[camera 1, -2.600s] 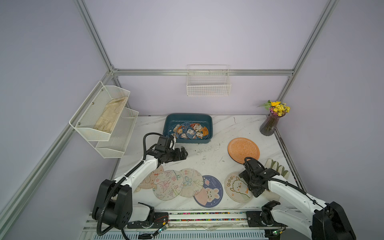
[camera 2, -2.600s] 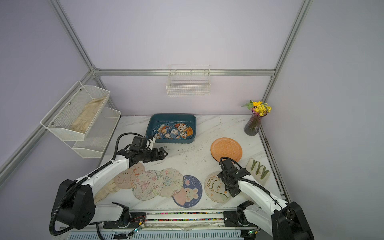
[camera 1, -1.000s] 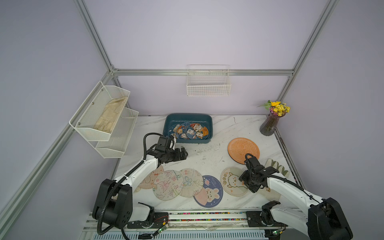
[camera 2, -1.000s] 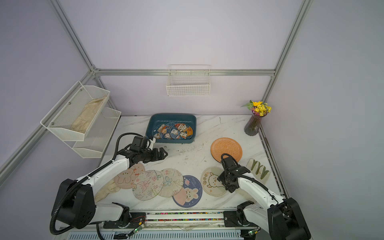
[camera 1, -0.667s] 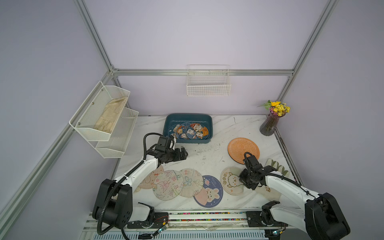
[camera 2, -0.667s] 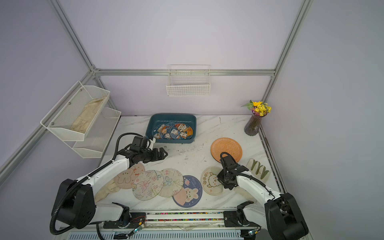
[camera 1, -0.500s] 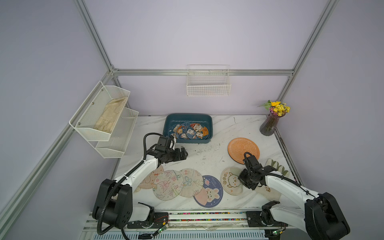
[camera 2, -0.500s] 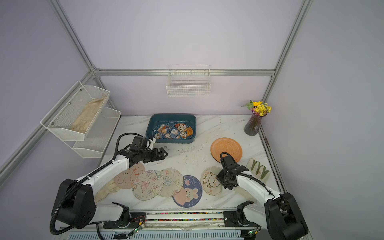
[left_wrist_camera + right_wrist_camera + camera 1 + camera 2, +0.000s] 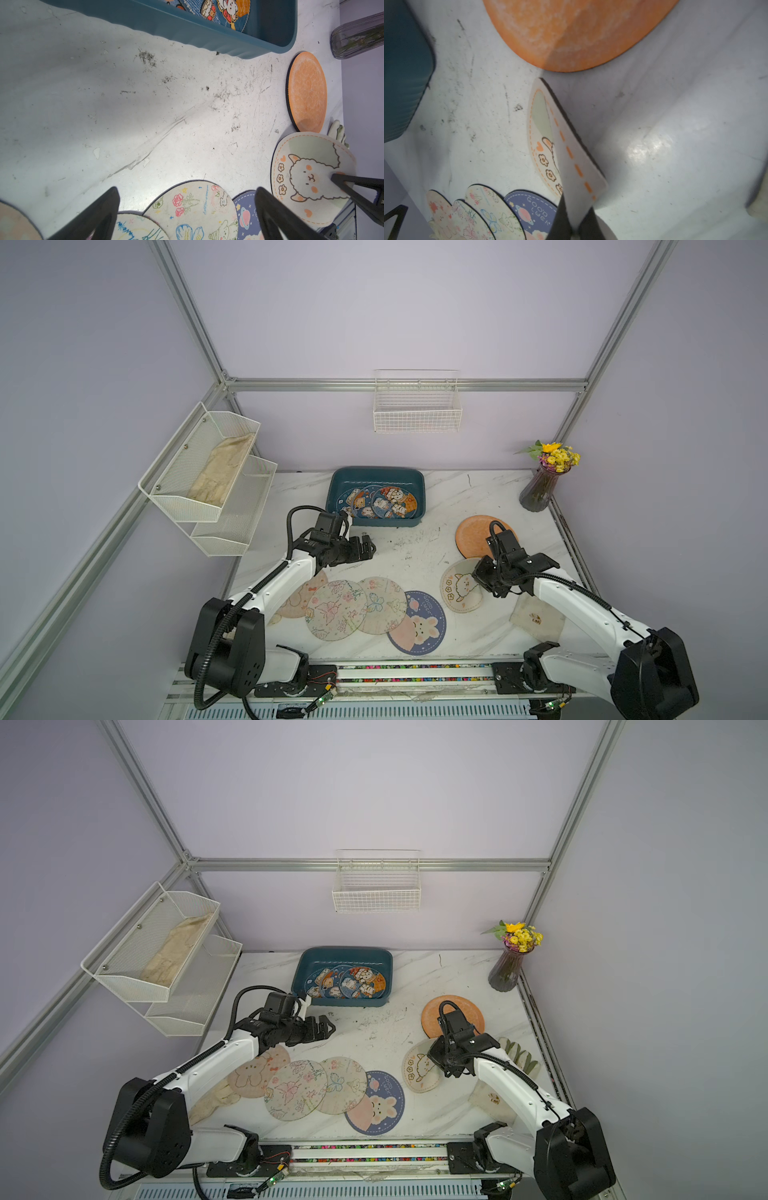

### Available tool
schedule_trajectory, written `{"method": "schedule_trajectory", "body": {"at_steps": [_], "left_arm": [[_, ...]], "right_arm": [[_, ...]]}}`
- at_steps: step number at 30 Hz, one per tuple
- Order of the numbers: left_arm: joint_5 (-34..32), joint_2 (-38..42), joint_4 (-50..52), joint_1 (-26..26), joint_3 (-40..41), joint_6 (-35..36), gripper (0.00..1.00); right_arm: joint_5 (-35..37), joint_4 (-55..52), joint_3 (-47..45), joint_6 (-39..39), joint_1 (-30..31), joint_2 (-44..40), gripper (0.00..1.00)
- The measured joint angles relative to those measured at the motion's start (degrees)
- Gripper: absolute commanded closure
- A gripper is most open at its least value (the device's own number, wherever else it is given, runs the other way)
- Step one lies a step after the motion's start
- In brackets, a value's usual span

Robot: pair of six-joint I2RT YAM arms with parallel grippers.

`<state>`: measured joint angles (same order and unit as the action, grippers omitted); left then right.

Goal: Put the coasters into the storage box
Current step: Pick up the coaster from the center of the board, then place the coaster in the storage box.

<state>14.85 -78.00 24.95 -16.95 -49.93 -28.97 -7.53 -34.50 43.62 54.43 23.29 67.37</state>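
Lilac walls close in a marble table. At 12 o'clock stands the box, and a few coasters already lie in it, overlapping; I count three or four, not surely. So the task is begun but, as I judge, less than half done.

Outside the box I see six more. The orange coaster lies flat at 2 o'clock. The alpaca coaster is at 4 o'clock, just beside it. The right gripper is clenched on its edge, and this edge is raised while the opposite edge seems to rest on the table. At 6 o'clock four more lie overlapping side by side: bear coaster, butterfly coaster, flower coaster, bunny coaster.

The left gripper hangs empty, jaws wide apart, over bare table at 10 o'clock, near the box front corner.

Under the right arm is a cream piece; coaster or glove, I cannot tell.

What is left, in my opinion: carry the alpaca coaster to the box, then the orange one and the four in front
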Motion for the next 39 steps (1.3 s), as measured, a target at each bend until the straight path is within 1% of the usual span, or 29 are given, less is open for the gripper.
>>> {"method": "schedule_trajectory", "body": {"at_steps": [5,11,21,26,31,35,39], "left_arm": [[0.0,0.0,0.0,0.0,0.0,-0.2,0.00],[0.1,0.0,-0.1,0.0,0.0,-0.5,0.00],[0.1,1.0,-0.1,0.0,0.0,-1.0,0.00],[0.1,2.3,-0.2,0.0,0.0,-1.9,0.00],[0.1,2.9,-0.5,0.0,0.0,-2.1,0.00],[0.1,3.0,-0.5,0.0,0.4,-2.2,0.00],[0.0,3.5,-0.5,0.0,1.0,-2.9,0.00]], "right_arm": [[-1.8,2.4,7.8,-1.6,1.9,5.0,1.00],[-4.6,6.4,20.0,-4.0,4.5,14.5,1.00],[-11.9,9.1,48.6,-10.0,5.7,35.9,1.00],[-14.9,10.3,61.4,-11.6,6.2,46.4,1.00],[-17.3,10.6,76.3,-13.0,7.5,58.7,1.00],[-18.6,11.3,84.5,-13.2,8.2,66.1,1.00],[-19.7,12.6,89.3,-13.0,8.5,72.0,1.00]]}}
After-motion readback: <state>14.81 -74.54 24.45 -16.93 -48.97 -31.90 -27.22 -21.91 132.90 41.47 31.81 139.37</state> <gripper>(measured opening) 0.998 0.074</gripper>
